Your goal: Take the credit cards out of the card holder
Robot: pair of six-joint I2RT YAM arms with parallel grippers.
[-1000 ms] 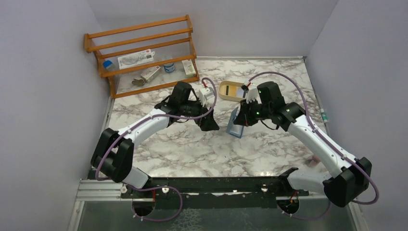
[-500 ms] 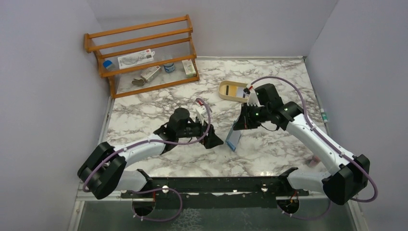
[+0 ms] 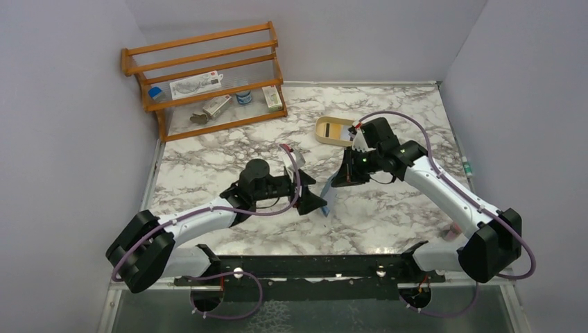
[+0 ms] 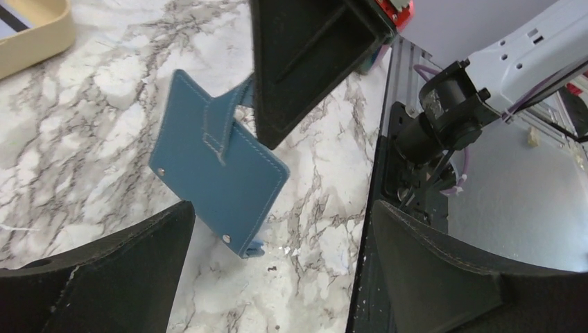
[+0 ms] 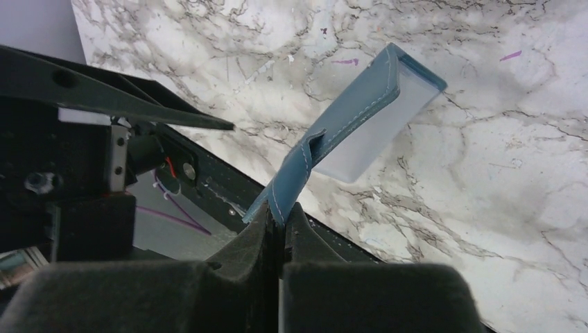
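Teal card holder (image 5: 347, 128) hanging by its strap, clamped in right fingers (image 5: 274, 232) over surface (image 5: 520, 208). Left fingers (image 4: 132, 263) spread apart, just beside. Likely hazard: strap slipping under a tug, credit cards (image 5: 378, 132) spilling.

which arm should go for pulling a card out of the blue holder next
Left, probably. The right gripper is shut on the card holder by its strap, holding it up, so it is busy. The left gripper is open, empty, and faces the holder close by.

Card holder (image 4: 218, 177) teal-blue, pale stitching; table (image 4: 83, 139) white-grey marble; tray (image 4: 41, 43) tan.
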